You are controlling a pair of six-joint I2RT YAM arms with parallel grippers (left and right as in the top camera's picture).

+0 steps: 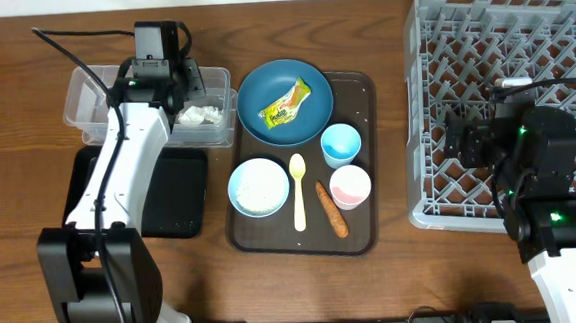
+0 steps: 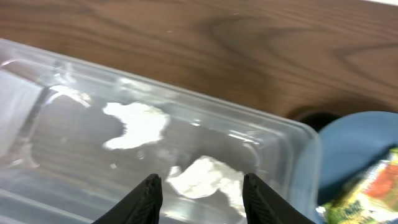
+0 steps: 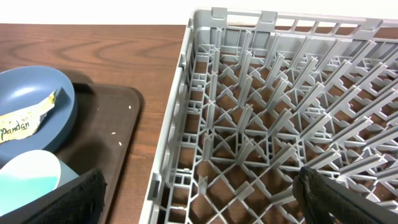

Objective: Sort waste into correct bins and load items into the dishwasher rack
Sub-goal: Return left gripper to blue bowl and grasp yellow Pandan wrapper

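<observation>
My left gripper (image 2: 201, 196) is open and empty above the clear tub (image 1: 89, 99), where white tissue bits (image 2: 137, 124) lie; they also show in the overhead view (image 1: 199, 115). The black tray (image 1: 175, 193) lies in front of the tub. The dark blue plate (image 1: 284, 102) holds the wrapper (image 1: 284, 104). The bowl (image 1: 258, 186), yellow spoon (image 1: 298, 191), carrot stick (image 1: 332, 209), light blue cup (image 1: 341, 143) and pink cup (image 1: 351, 186) sit on the brown tray (image 1: 359, 87). My right gripper (image 3: 199, 193) is open and empty over the grey rack (image 1: 510, 108), near its left edge.
The brown serving tray stands between the bins and the rack. A few white rice grains (image 3: 121, 130) lie on it. Bare wooden table (image 1: 20, 198) lies left of the bins and along the front edge.
</observation>
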